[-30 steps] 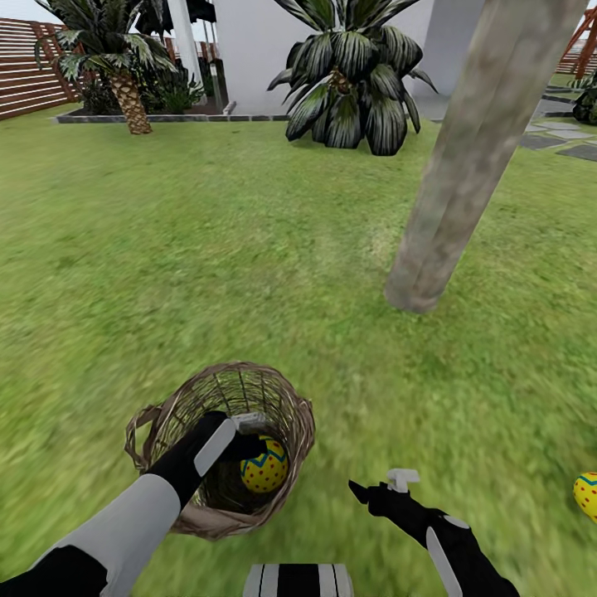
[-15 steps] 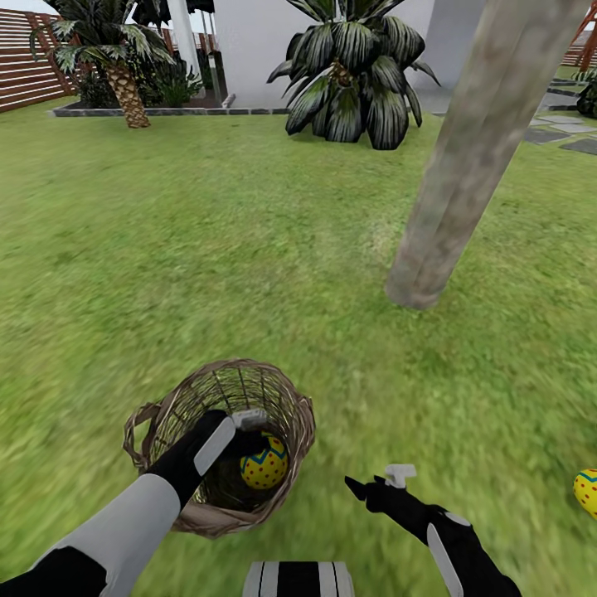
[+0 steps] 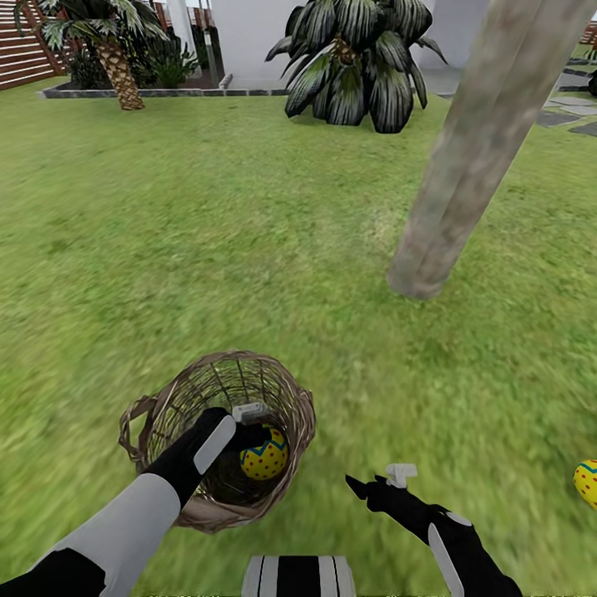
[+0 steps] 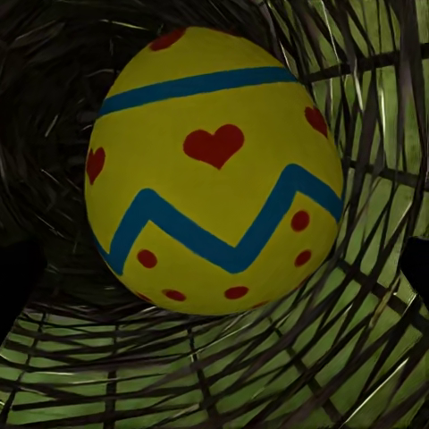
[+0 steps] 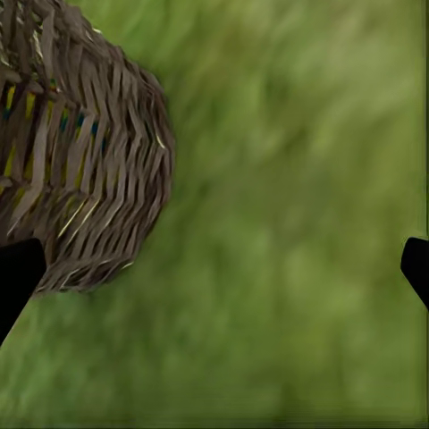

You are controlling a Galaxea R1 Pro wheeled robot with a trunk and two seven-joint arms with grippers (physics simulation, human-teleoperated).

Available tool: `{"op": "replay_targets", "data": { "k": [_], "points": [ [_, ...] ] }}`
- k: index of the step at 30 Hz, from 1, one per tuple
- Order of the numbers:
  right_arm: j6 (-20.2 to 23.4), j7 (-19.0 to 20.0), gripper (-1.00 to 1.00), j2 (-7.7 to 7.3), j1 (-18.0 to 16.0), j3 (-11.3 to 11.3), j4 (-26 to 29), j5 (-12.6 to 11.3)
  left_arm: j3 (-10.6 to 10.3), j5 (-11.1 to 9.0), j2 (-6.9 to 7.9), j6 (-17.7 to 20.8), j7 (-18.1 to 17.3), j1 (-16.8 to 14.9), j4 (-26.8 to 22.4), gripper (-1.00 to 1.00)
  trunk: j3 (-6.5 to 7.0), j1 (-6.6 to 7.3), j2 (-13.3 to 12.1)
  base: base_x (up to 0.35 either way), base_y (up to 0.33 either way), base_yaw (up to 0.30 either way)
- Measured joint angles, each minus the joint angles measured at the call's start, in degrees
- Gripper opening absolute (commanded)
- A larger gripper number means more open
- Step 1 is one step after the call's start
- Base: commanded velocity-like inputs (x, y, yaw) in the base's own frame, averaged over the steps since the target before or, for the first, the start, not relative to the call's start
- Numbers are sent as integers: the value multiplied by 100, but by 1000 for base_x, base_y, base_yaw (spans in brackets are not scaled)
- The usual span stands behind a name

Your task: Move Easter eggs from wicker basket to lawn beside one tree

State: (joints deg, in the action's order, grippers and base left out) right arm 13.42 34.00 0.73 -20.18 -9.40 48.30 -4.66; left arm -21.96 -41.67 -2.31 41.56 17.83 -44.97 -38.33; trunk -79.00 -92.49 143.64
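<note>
One Easter egg (image 3: 264, 454) sits inside the wicker basket (image 3: 157, 410), at seven o'clock in the head view; the left gripper (image 3: 249, 423) reaches in beside it, grip state impossible to tell. At five o'clock the right gripper (image 3: 383, 481) hovers spread over the lawn (image 3: 207, 249). Another egg (image 3: 586, 482) lies at four o'clock. The tree (image 3: 464, 174) stands at one o'clock. A glancing squeeze could let the egg roll away or tip the basket.

egg (image 3: 588, 482) cut by edge, tree (image 3: 464, 174) crown cropped
</note>
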Motion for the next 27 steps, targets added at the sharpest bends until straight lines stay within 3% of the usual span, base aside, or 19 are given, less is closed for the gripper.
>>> {"op": "replay_targets", "data": {
  "k": [9,16,24,27],
  "points": [
    [0,0,100,0,2,-20,0,4,1,0,2,-240,0,0,1,100,-45,-5,3,0,0,0],
    [0,0,100,0,5,-20,0,5,1,0,1,-347,0,8,-8,100,-200,-23,12,0,0,0],
    [1,0,100,0,4,-20,0,4,7,0,7,-452,5,9,-9,100,-200,-23,12,0,0,0],
    [0,0,100,0,4,-20,0,5,14,-3,8,-459,7,9,-9,100,-266,-31,16,0,0,0]
  ]
}}
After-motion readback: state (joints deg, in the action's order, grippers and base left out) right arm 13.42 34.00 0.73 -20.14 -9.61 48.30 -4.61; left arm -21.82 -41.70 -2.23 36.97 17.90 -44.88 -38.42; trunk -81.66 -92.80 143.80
